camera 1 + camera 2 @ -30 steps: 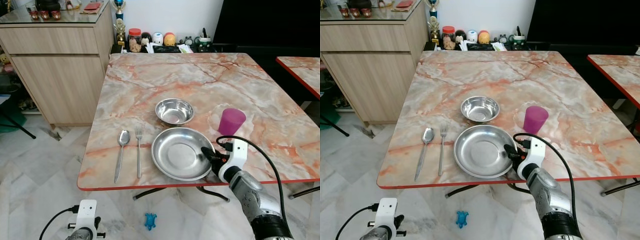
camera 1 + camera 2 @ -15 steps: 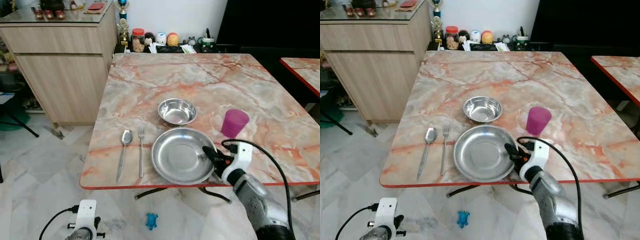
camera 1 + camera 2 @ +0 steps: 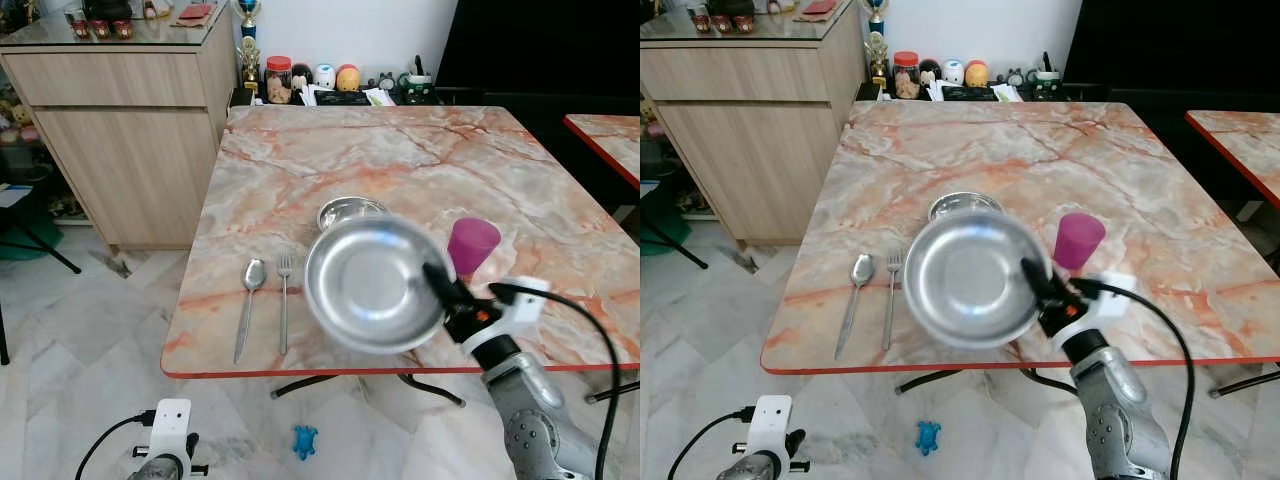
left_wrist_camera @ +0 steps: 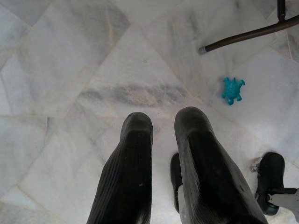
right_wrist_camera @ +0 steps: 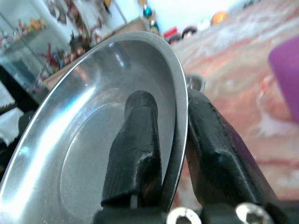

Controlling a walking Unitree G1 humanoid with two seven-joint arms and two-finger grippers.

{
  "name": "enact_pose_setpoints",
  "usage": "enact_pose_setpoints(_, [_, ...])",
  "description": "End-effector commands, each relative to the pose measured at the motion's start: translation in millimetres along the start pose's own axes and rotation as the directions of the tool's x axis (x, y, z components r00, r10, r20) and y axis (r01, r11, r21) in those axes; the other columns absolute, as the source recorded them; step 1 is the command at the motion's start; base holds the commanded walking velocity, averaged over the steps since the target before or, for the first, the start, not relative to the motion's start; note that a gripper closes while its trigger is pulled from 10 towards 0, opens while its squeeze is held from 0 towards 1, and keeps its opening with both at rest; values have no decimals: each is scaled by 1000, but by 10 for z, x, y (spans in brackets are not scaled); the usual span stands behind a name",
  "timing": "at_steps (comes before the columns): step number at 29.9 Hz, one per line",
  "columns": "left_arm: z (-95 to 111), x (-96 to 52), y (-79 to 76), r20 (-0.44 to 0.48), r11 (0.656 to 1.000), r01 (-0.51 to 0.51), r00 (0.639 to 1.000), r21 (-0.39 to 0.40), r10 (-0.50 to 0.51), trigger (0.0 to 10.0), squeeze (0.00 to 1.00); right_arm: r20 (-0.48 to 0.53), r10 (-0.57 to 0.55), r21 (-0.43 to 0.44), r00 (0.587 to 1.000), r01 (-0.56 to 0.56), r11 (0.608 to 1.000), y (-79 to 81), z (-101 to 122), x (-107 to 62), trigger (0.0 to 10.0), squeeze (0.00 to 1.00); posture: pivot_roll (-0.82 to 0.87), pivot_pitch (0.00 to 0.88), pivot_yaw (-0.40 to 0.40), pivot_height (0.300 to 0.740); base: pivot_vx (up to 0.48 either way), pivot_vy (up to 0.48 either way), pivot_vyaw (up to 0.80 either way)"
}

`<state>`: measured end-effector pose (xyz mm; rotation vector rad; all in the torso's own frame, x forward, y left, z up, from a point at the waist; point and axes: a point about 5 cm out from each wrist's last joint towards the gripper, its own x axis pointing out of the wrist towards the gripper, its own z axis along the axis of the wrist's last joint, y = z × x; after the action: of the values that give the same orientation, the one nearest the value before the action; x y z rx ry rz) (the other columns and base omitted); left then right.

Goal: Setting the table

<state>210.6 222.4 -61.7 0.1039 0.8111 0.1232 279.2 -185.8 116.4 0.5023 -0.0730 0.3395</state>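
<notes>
plate: the steel plate (image 3: 370,283) is held up off the surface and tilted, its hollow side turned toward the head camera, right in front of the bowl.
right end effector: the right end effector (image 3: 437,281) is clamped on the plate's rim at its right edge, one finger (image 5: 135,144) inside the dish and the other behind the rim.
left end effector: the left end effector (image 4: 163,135) hangs idle over the floor, fingers slightly apart, nothing between them.
handling: the plate is judged light and stiff, but thin polished steel is probably slippery. With only a pinch on one edge, the whole disc hangs off to the side, so some swinging or slipping in the grip can be expected.
where to hold: the rim is really the only place to be gripped; a deeper bite past the lip would probably be steadier than a fingertip pinch.
bowl: the small steel bowl (image 3: 345,209) sits on the surface just behind the plate, mostly hidden by it. It's the closest thing to be bumped if the plate is lowered away from the robot.
cup: a purple cup (image 3: 472,246) stands just right of the plate, near the wrist and its cable; it looks light and easy to tip.
cutlery: a spoon (image 3: 246,307) and fork (image 3: 283,300) lie side by side left of the plate, near the front edge of the surface.
surface: the marble-look surface (image 3: 400,160) is bare beyond the bowl.
other stuff: jars and knick-knacks (image 3: 330,80) are lined up well behind the plate at the wall, and a small blue toy (image 3: 304,440) lies on the floor below it.
</notes>
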Motion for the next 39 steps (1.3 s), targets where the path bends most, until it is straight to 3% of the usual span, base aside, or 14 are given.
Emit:
enact_pose_setpoints(1, [-65,-16,27,-18,1000,-9,1000,14,9,10000,0,86,35,10,996,-36,999,95,110,38,10000,0,128,0,-42,740,0,0,0])
enact_pose_setpoints(7, [-127,-37,56,-22,1000,-24,999,15,24,10000,0,189,65,82,980,-82,993,262,106,44,10000,0,128,0,-49,740,0,0,0])
enact_pose_setpoints(12, [-175,-52,44,-29,999,-14,999,43,16,10000,0,183,90,98,979,-109,989,346,52,79,10000,0,128,0,-57,740,0,0,0])
enact_pose_setpoints(29, [-168,-50,-15,-17,999,-2,1000,53,3,10000,0,175,121,82,977,-137,987,454,2,173,10000,0,133,0,-74,740,0,-365,0])
enact_pose_setpoints(39, [-155,-48,-24,-12,998,2,1000,56,-2,10000,0,196,120,69,973,-136,988,436,79,186,10000,0,124,0,-71,740,0,-356,0])
